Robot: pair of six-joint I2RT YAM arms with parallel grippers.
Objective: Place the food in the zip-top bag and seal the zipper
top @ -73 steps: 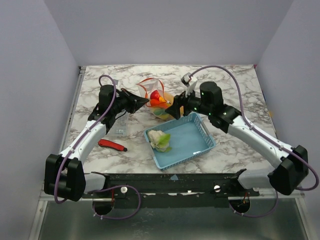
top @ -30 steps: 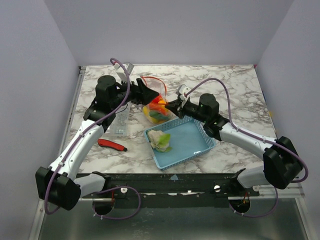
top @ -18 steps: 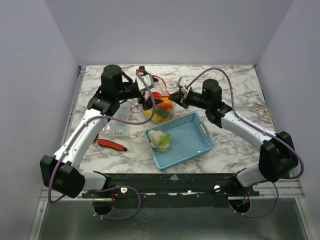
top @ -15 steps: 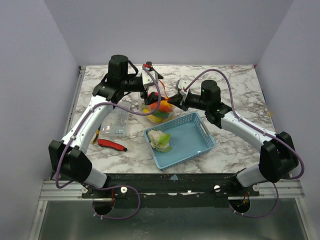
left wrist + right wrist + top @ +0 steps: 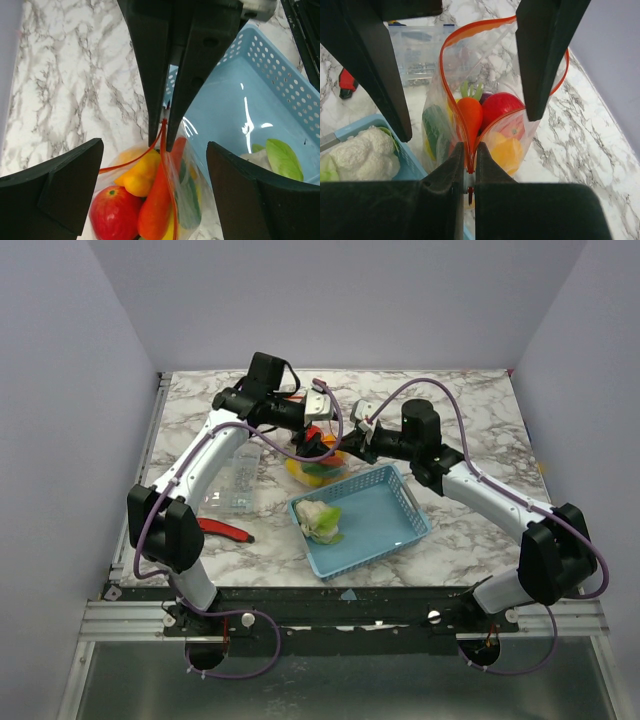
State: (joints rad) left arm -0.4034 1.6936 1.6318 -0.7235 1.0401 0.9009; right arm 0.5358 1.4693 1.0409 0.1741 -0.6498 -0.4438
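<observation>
From above: a thin, crinkly, clear zip-top bag (image 5: 335,462) upright at mid-table, just behind the far edge of a light blue perforated plastic basket (image 5: 385,525). Packed with glossy toy food (image 5: 312,470); one white-and-green leafy piece (image 5: 320,520) lying in the basket. At the bag's top, left gripper (image 5: 318,440) and right gripper (image 5: 349,447), about equally near.

Left wrist view: left fingers (image 5: 60,185) spread wide, holding nothing, flanking the bag. Between them, right fingers (image 5: 150,75) pressed together on one end of the thin red-orange zipper (image 5: 162,132).

Right wrist view: that pinch at the near end, strip bowed open into a loop, long axis leading away from the pinch, one left finger on each side of the mouth. Probably calls for closing those two across the strip.
</observation>
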